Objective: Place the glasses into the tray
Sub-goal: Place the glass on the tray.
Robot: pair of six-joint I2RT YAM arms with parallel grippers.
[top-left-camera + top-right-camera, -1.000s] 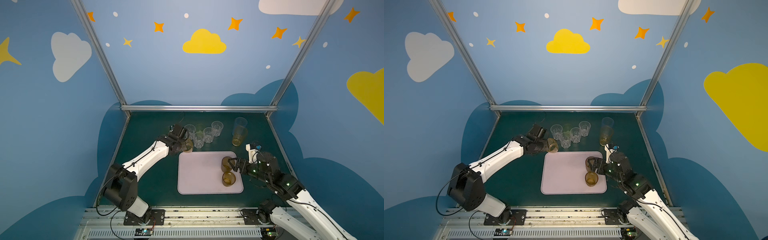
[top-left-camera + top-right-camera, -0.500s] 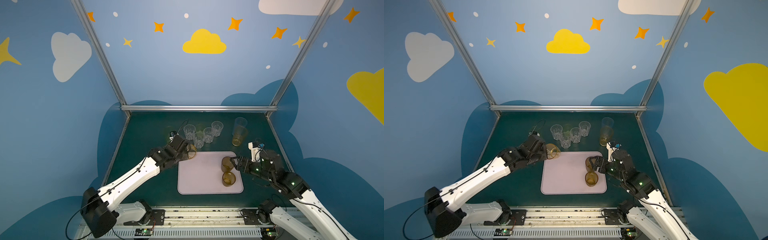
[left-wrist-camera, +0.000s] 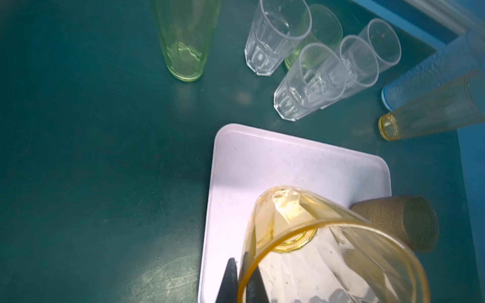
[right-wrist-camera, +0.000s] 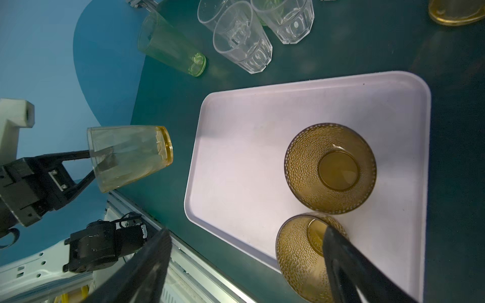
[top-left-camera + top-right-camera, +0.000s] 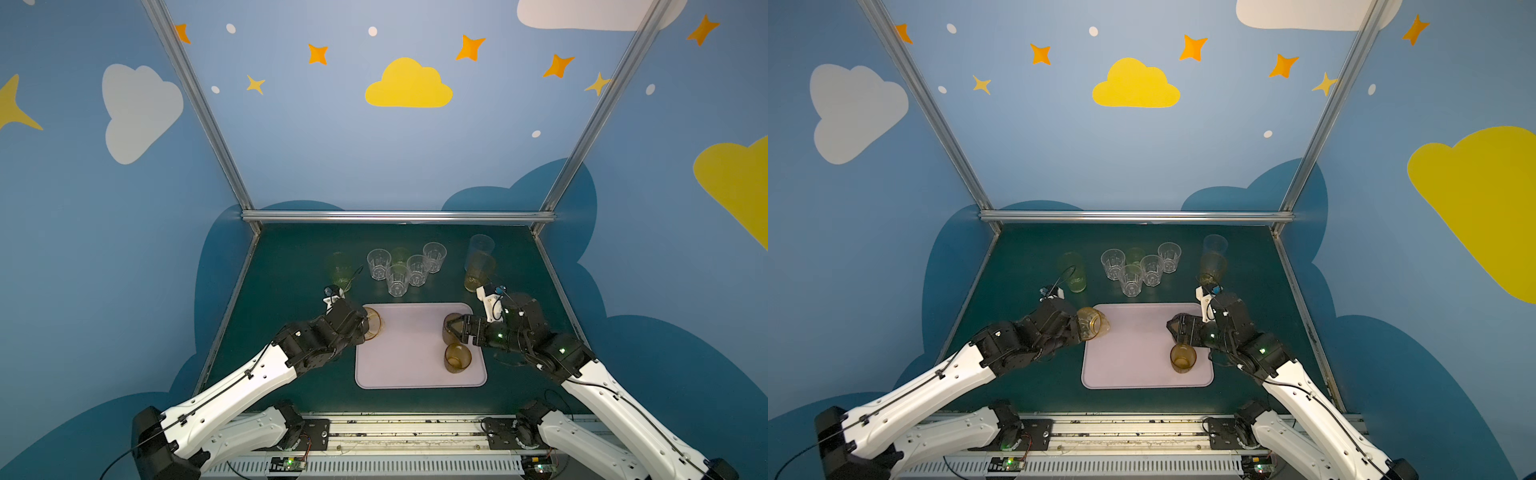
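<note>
Lay open across the tray (image 5: 409,361), crowded at edges.
Found bare floor at its centre and near-left; met two brown glasses (image 5: 457,358) along its right side, a tilted amber glass (image 5: 372,325) at its far-left corner, clear tumblers (image 5: 397,280) just beyond its far edge.

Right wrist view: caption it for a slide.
Open right gripper by two brown glasses on the tray; left gripper holds an amber glass nearby.

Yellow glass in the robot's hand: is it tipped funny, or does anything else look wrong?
Yes. The amber glass is tipped on its side in the air, pinched by its rim in the left hand at the tray edge. The other glasses stand upright; nothing is spilled or broken.
</note>
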